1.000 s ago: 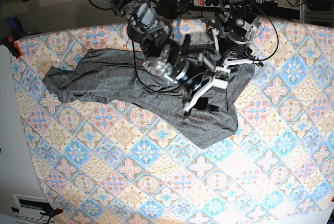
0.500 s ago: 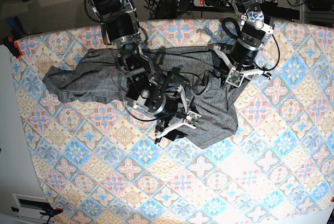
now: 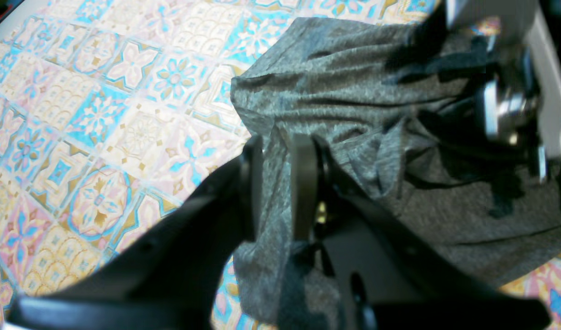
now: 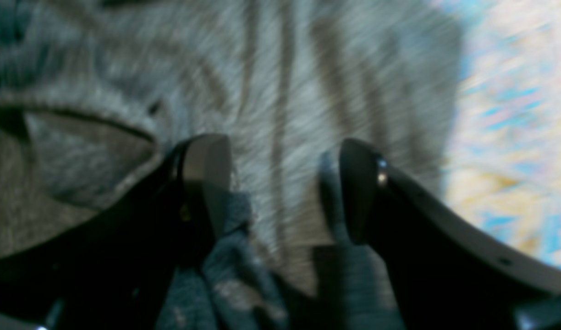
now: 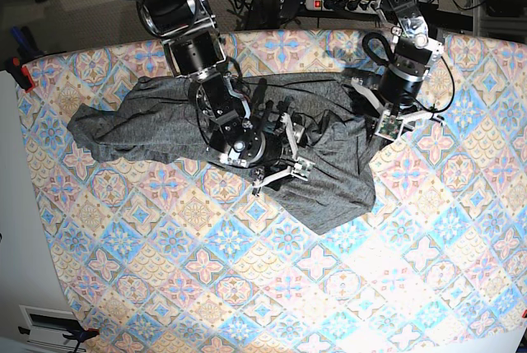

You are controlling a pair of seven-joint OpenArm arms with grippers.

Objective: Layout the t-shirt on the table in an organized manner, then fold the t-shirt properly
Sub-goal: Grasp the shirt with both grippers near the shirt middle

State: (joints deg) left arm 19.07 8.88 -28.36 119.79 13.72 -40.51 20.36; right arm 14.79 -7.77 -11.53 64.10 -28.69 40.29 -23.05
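Observation:
The dark grey t-shirt [image 5: 148, 127] lies rumpled across the far half of the table [image 5: 288, 287], stretched from left to right. My left gripper [image 5: 384, 129] is at the shirt's right edge. In the left wrist view it [image 3: 278, 183] is nearly shut and empty above the t-shirt [image 3: 354, 91], which lies on the table [image 3: 101, 114]. My right gripper [image 5: 280, 178] hangs over the middle of the shirt. The blurred right wrist view shows it [image 4: 280, 183] open, with wrinkled t-shirt [image 4: 285, 68] beneath and the table [image 4: 505, 114] at the right.
A power strip with cables [image 5: 321, 3] lies beyond the table's far edge. A red clamp [image 5: 20, 69] sits at the far left corner. The right arm [image 3: 514, 91] shows at the top right of the left wrist view.
My right arm has swung from the shirt's right part toward its middle. My left gripper has shifted to the right, leaving the shirt's right edge where it was.

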